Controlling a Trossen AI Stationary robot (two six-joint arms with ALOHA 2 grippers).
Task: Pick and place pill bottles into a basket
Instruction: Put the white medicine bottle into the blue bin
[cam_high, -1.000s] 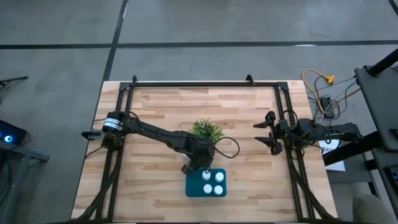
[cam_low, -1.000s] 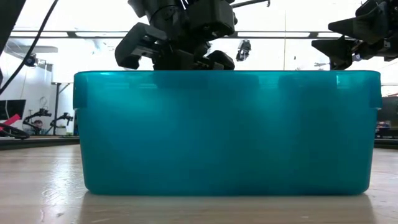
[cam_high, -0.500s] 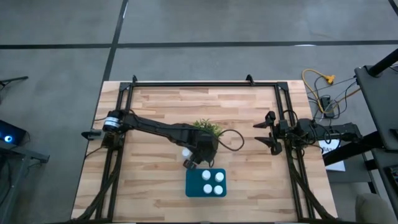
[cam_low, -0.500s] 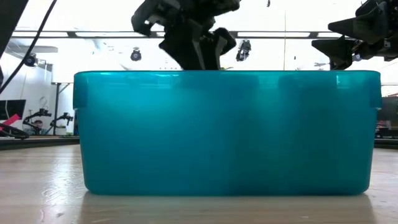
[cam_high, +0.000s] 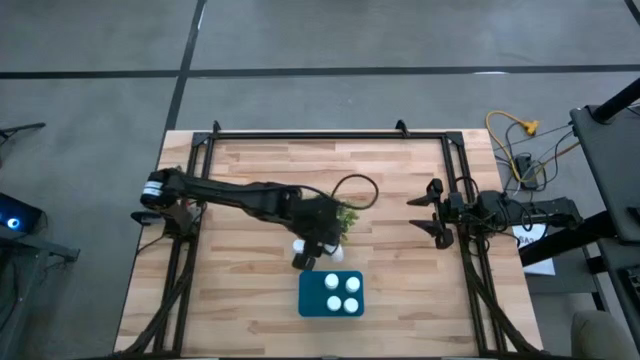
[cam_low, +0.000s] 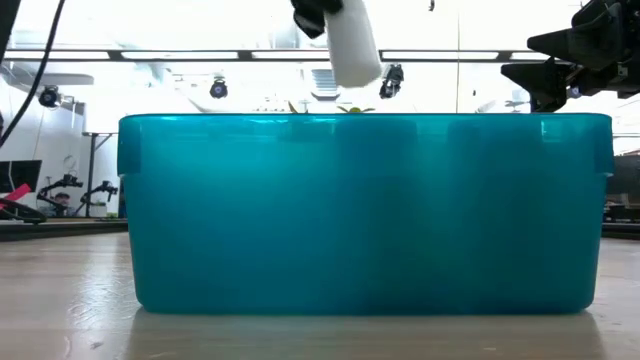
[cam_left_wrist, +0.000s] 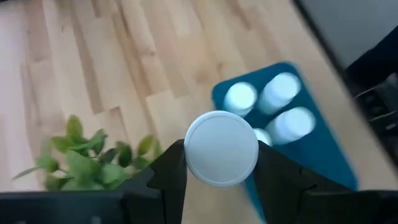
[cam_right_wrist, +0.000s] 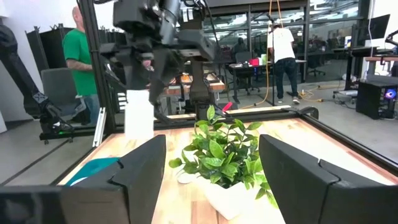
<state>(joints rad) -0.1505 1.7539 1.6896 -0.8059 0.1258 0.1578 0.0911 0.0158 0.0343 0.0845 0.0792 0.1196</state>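
Precision over the free corner is what this step asks for, because the left gripper (cam_left_wrist: 222, 163) has its two dark fingers closed on a small white cylindrical pill bottle with a white cap (cam_left_wrist: 221, 148), lifted clear of the pale wooden slatted tabletop (cam_high: 250, 180) and hanging between the green leafy potted plant (cam_high: 340, 216) and the small teal-blue rectangular plastic basket (cam_high: 309, 300). In the high view the gripper sits just beside the basket's far left corner, not yet above it, and one more white bottle (cam_high: 334, 252) lies on the tabletop between plant and basket. Four white-capped bottles (cam_high: 340, 294) already stand inside, packed toward the right part of the basket, so I judge the bare teal strip on the left to be the place to aim for. The carried bottle looks upright in the low view; keeping it that way and lowering it past the rim before letting go should stop it tipping against its neighbours or bouncing off the wall. The cable looping over the plant is a thing to keep clear of the leaves. The right gripper (cam_high: 425, 212) waits with fingers spread apart and nothing between them, near the right edge of the tabletop, well apart from the work
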